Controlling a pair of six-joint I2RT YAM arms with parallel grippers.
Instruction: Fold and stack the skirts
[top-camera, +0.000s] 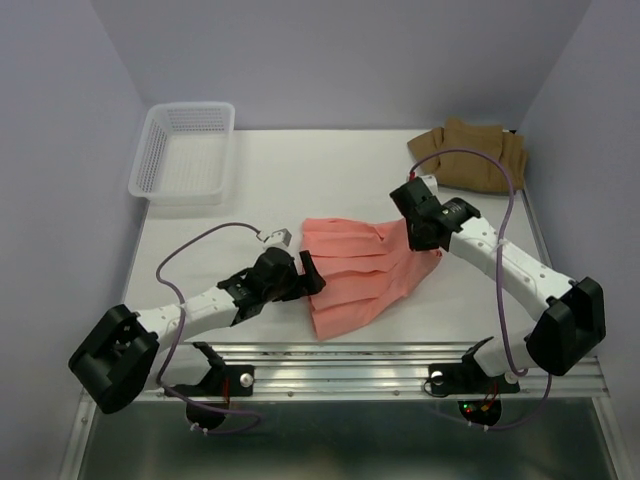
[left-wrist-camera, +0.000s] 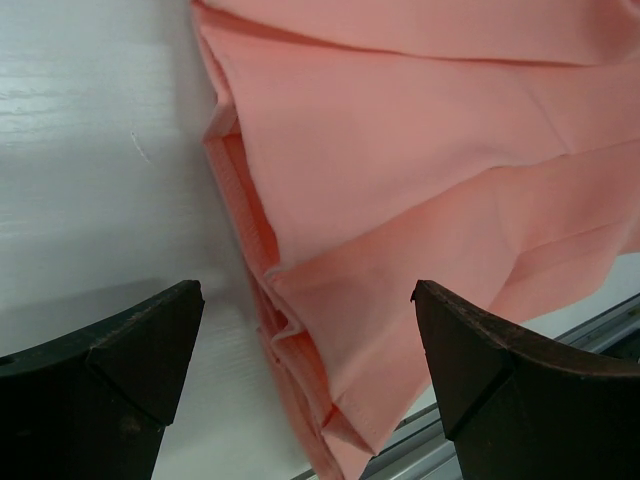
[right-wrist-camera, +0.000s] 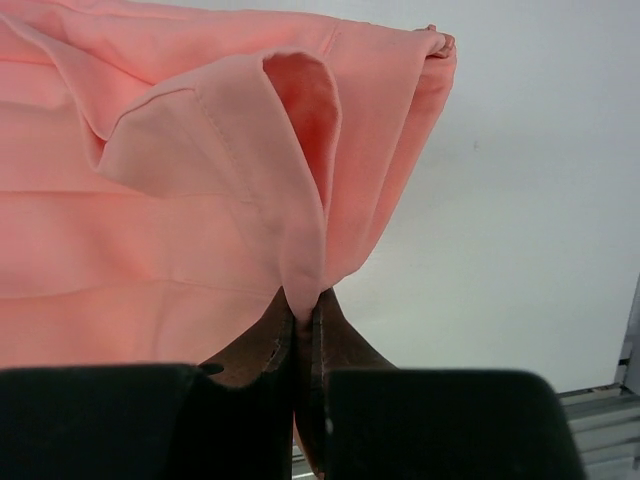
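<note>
Right gripper (right-wrist-camera: 305, 300) is clamped tight on the salmon-pink skirt (top-camera: 365, 270). The wrist view shows a stitched fold squeezed flat between the jaws, with cloth tenting up from the pinch. That grab sits at the skirt's 2 o'clock corner.

Over at 9 o'clock the left gripper (left-wrist-camera: 305, 290) stands wide, jaws straddling the layered pleat edge and holding nothing. Whether its tips touch the table (top-camera: 300, 170) I can't tell.

The skirt lies spread at the middle of the table, drifting toward 6 o'clock. This looks like the setup for a first fold, with one side gripped and the other waiting.

To do it well, the left jaws should come down over every layer of that stacked edge, not just the top pleat. Then both sides should rise together and travel low, so the cloth folds along one straight line. The lone pinch on the right is narrow, so a hard pull could slip it free.

Watch the skirt's near corner: it lies close to the metal rail (top-camera: 400, 355) at 6 o'clock and may snag there.

The surface is white and smooth, so the fabric should slide easily. Pale lavender walls (top-camera: 350, 60) close in on three sides.

A white lattice basket (top-camera: 150, 165) sits at 11 o'clock. The tan-brown skirt (top-camera: 470, 155) is bundled at 1 o'clock, well apart. No grey skirt is in view.
</note>
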